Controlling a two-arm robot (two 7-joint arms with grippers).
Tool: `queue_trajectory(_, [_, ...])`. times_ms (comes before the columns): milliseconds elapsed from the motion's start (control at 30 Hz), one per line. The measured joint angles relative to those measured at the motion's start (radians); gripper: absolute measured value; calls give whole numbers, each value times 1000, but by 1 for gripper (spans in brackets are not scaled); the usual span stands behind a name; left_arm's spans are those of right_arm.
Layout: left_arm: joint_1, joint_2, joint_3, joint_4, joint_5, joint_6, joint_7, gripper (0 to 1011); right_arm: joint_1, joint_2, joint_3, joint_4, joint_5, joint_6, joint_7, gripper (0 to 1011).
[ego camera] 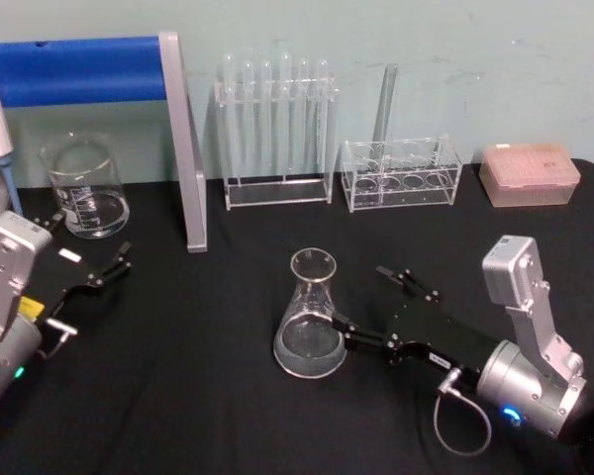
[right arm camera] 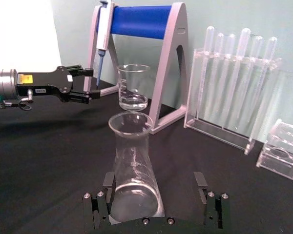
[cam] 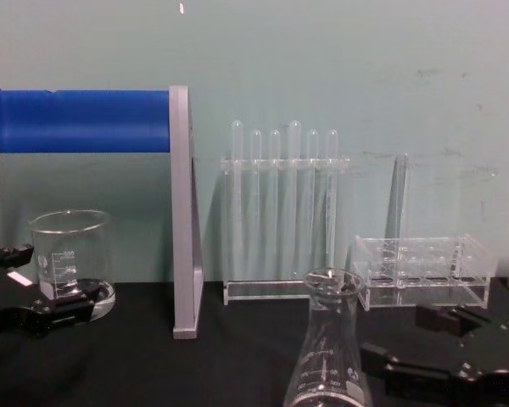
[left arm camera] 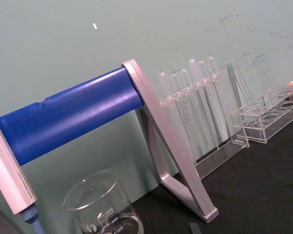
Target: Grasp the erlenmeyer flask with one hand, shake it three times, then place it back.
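While the erlenmeyer flask (ego camera: 310,315) stands upright on the surface (ego camera: 178,396), neck skyward, my right pincer (ego camera: 359,298) gapes apart, flask base still outside its gap.

Beaker (ego camera: 84,188), blue-barred stand (ego camera: 186,148), tall tube rack (ego camera: 275,134), low rack (ego camera: 401,176), pink box (ego camera: 530,174)

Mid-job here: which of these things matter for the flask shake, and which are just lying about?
In the job: flask; right gripper, open, near it.
Lying about: beaker; tube rack; low rack; pink box; pipette stand; left gripper, open, beside the beaker.
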Motion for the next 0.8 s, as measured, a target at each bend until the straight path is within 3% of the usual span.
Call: queue_trajectory(800, [0,0,0,0,0,0,0,1001,71,-103,-15,72,-45,-13,58,1000])
